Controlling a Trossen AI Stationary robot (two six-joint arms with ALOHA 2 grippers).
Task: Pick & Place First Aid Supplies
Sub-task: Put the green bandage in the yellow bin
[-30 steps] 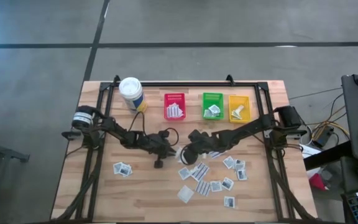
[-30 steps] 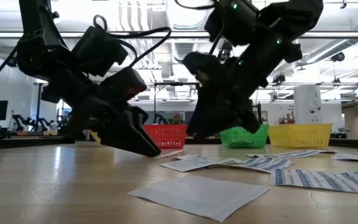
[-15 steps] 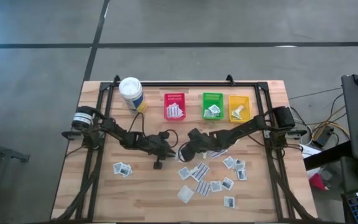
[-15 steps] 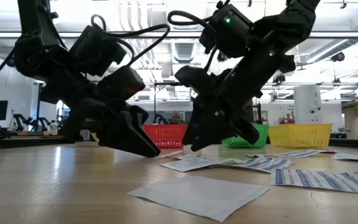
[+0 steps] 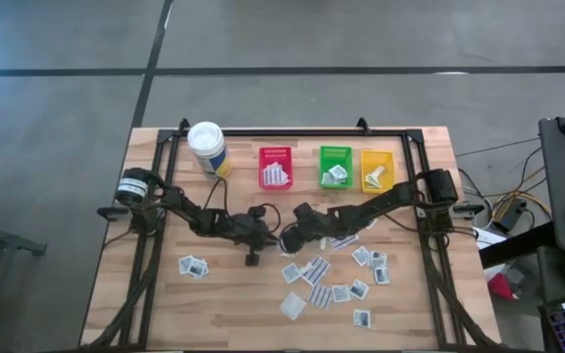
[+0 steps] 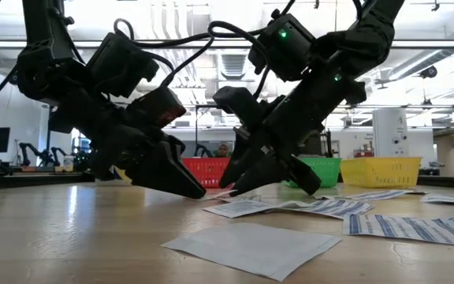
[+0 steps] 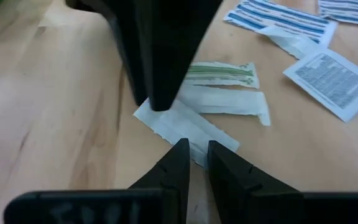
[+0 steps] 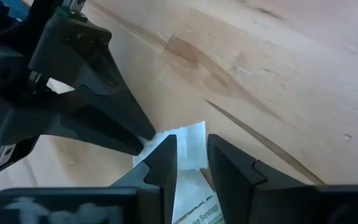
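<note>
A small oblong white packet (image 7: 188, 124) lies flat on the wooden table (image 5: 214, 304) at its middle, between my two grippers. My left gripper (image 7: 196, 146) comes at it from the table's left, its fingers a narrow gap apart, tips down at the packet's near end. My right gripper (image 8: 191, 142) comes from the table's right, rolled and slanting down, open, with the packet's other end (image 8: 190, 138) showing in the gap between its fingers. Several more first aid supplies (image 5: 314, 271) lie spread over the table's near right part. My left gripper rests both fingertips (image 7: 182, 146) on the packet's end edge (image 7: 199, 142), slanting down from the table's left; the packet lies flat on the wood. My right gripper has one fingertip (image 7: 158, 104) at the packet's opposite end (image 7: 143, 114); whether it touches I cannot tell.
A red bin (image 5: 276, 167), a green bin (image 5: 335, 167) and a yellow bin (image 5: 377, 169) stand in a row at the far edge, each with packets inside. A white canister (image 5: 207, 147) stands far left. Two packets (image 5: 192, 265) lie near left.
My right gripper has come down and toward the table's left, rolling as it went, until its fingertips stand at the packet beside my left gripper. The packet has stayed flat on the table.
</note>
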